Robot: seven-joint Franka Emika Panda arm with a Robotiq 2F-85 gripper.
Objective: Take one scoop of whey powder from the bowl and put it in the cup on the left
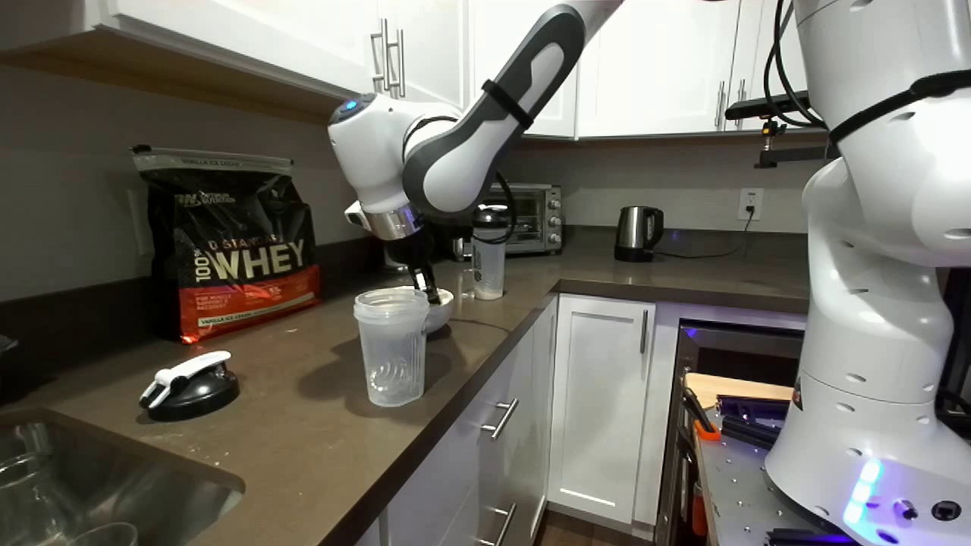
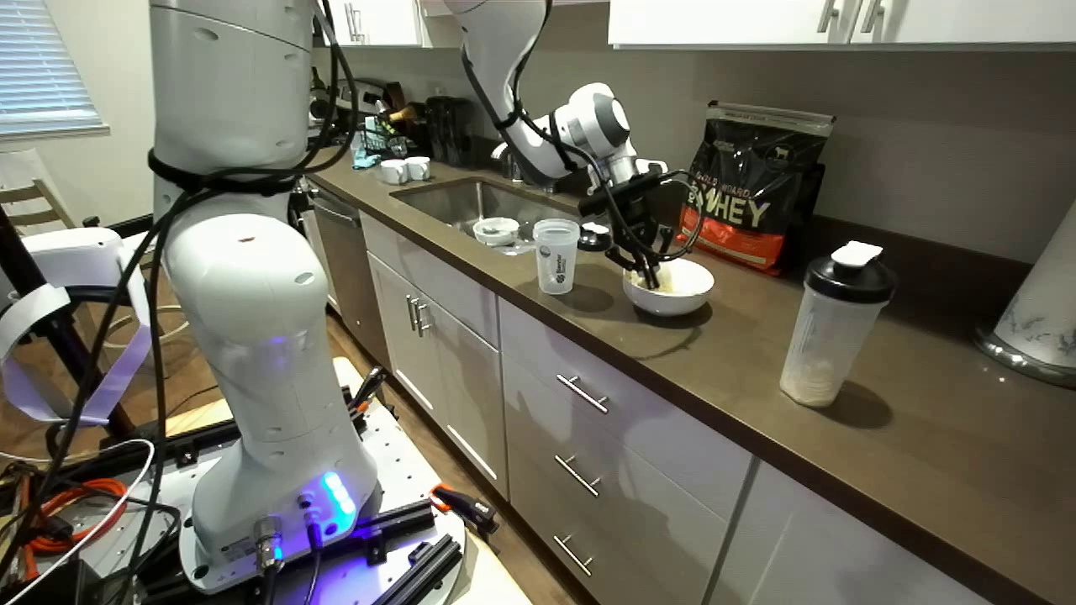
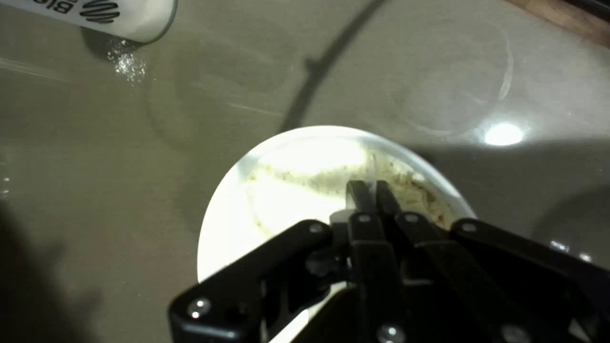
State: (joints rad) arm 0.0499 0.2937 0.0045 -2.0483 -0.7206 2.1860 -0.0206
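Observation:
The shallow white bowl (image 1: 440, 312) stands on the counter with pale powder in it; it also shows in an exterior view (image 2: 670, 304) and in the wrist view (image 3: 217, 238). My gripper (image 2: 650, 277) points down into the bowl. In the wrist view its fingertips (image 3: 371, 190) are nearly together, with a thin translucent strip of the scoop (image 3: 373, 167) between them. The scoop's round head is hidden. The clear cup (image 1: 391, 356) stands upright and open beside the bowl, apart from the gripper; it also shows in an exterior view (image 2: 556, 256).
A lidded shaker (image 2: 832, 336) with powder stands on the bowl's far side from the cup; it also shows in the wrist view (image 3: 143, 19). The whey bag (image 1: 235, 258) leans at the wall. A black lid (image 1: 190, 390) lies near the sink (image 1: 220, 485). The cabinets hang above.

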